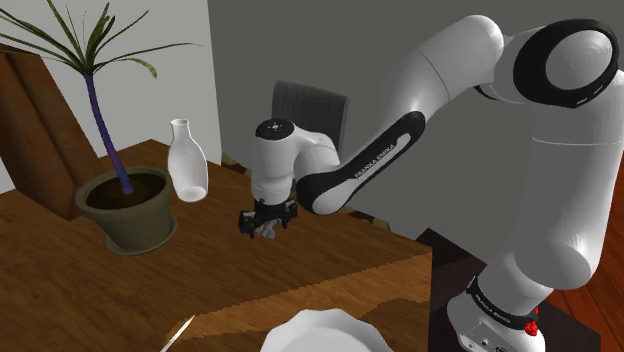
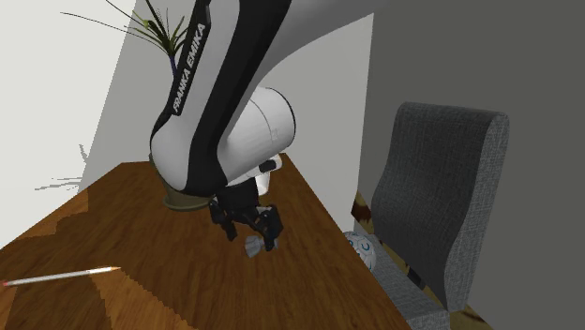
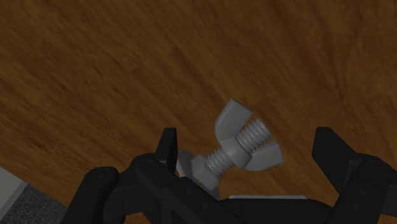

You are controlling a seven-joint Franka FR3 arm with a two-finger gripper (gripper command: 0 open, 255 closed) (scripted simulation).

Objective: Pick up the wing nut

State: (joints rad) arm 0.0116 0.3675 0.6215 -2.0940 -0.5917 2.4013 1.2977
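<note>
We see the fingers (image 3: 167, 147) spread apart, clasping nothing. The grey wing nut (image 3: 245, 143) lies between them on the brown wooden counter (image 1: 60, 290). At the second exterior view's right, a grey chair (image 2: 441, 187) stands before a grey wall (image 2: 422, 47).

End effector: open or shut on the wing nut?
Open. The end effector has its fingers apart in the wrist view; the wing nut sits between them, clear of one finger.
</note>
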